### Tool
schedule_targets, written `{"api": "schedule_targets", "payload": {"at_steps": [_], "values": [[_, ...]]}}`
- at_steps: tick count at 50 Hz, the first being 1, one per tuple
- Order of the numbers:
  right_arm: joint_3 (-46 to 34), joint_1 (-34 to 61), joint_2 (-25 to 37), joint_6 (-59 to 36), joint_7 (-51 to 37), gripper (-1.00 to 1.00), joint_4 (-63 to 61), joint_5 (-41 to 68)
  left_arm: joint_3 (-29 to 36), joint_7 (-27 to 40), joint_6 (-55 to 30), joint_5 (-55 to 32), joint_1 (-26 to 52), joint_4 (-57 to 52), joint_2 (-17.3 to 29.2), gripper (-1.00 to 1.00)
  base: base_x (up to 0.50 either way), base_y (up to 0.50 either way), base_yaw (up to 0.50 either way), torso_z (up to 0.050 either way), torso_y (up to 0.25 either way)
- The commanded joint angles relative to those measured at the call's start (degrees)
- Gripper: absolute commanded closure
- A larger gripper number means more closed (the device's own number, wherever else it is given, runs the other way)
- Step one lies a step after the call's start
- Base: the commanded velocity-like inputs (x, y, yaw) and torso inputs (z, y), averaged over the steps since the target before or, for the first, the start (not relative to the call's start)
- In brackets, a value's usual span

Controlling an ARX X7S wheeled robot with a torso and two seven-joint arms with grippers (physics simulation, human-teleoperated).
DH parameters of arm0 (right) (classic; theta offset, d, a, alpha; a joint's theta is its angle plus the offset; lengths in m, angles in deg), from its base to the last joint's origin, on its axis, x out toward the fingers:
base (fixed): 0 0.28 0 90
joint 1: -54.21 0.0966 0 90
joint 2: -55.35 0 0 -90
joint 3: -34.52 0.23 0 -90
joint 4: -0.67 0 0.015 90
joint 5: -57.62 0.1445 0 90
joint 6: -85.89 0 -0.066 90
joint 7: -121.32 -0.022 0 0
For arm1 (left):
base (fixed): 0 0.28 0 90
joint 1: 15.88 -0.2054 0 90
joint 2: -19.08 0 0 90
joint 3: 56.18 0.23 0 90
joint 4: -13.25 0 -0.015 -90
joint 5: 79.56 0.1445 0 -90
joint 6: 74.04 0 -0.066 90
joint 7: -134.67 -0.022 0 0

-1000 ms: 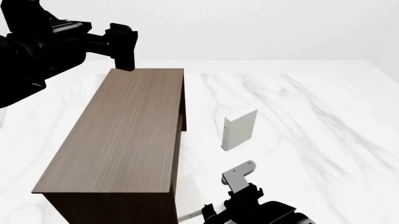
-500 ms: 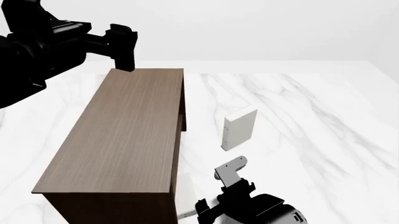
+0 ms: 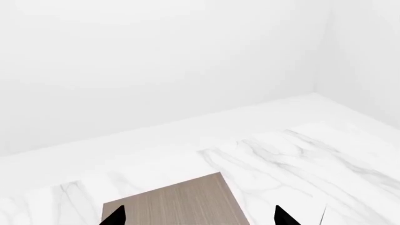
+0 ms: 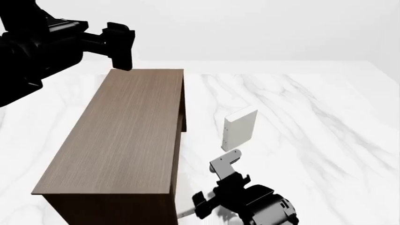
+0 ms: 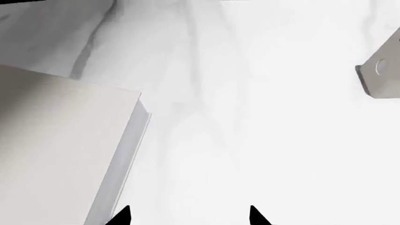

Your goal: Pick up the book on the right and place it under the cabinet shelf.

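Book (image 4: 240, 130) stands untouched; right gripper (image 5: 187, 216) jaws spread, holding nothing.

I can read no text, label, brand, number or sign in any of my views. The narrow spine of the thin, pale grey-white book (image 4: 240, 130) standing upright on the white marble table (image 4: 325, 140) shows only a few tiny dark dots, too small to read as writing. The flat top of the long, dark brown wood-grain cabinet (image 4: 125, 131) is plain.
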Motion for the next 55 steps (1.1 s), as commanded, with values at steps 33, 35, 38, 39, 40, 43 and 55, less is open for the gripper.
{"api": "schedule_targets", "payload": {"at_steps": [33, 35, 38, 39, 40, 43, 55], "values": [[-13.0, 6.4, -5.3, 10.0, 10.8, -1.0, 12.6, 14.2, 0.9, 1.0, -0.3, -0.4, 1.5, 0.2, 0.6, -1.0, 0.0, 0.0, 0.0, -0.004, 0.0], [-13.3, 6.5, -5.2, 9.8, 10.9, -1.0, 11.9, 14.5, 1.0, 1.0, -0.3, -0.4, 1.6, 0.2, 0.6, -1.0, 0.0, 0.0, 0.0, 0.0, 0.0], [-13.6, 6.5, -4.9, 9.2, 10.8, -1.0, 10.0, 15.0, 1.1, 1.0, -0.4, -0.4, 1.7, 0.2, 0.7, -1.0, 0.0, 0.0, 0.0, 0.0, 0.0], [-13.8, 6.6, -4.8, 8.9, 10.8, -1.0, 9.4, 15.2, 1.1, 1.1, -0.4, -0.5, 1.8, 0.2, 0.7, -1.0, 0.0, 0.0, 0.0, 0.0, 0.0], [-13.9, 6.6, -4.7, 8.8, 10.8, -1.0, 9.0, 15.4, 1.0, 1.1, -0.4, -0.6, 1.8, 0.2, 0.8, -1.0, 0.0, 0.0, 0.0, 0.0, 0.0], [-14.3, 7.1, -5.1, 9.4, 11.3, -1.0, 9.8, 15.4, 1.1, 1.2, -0.5, -0.7, 1.9, 0.2, 0.8, -1.0, 0.0, 0.0, 0.0, 0.0, 0.0], [-26.7, 13.1, -6.6, 19.0, 10.9, -1.0, 21.6, 26.8, 1.1, 1.7, -0.7, -1.2, 2.3, 0.1, 1.4, -1.0, 0.0, 0.0, 0.0, 0.0, 0.0]]}}
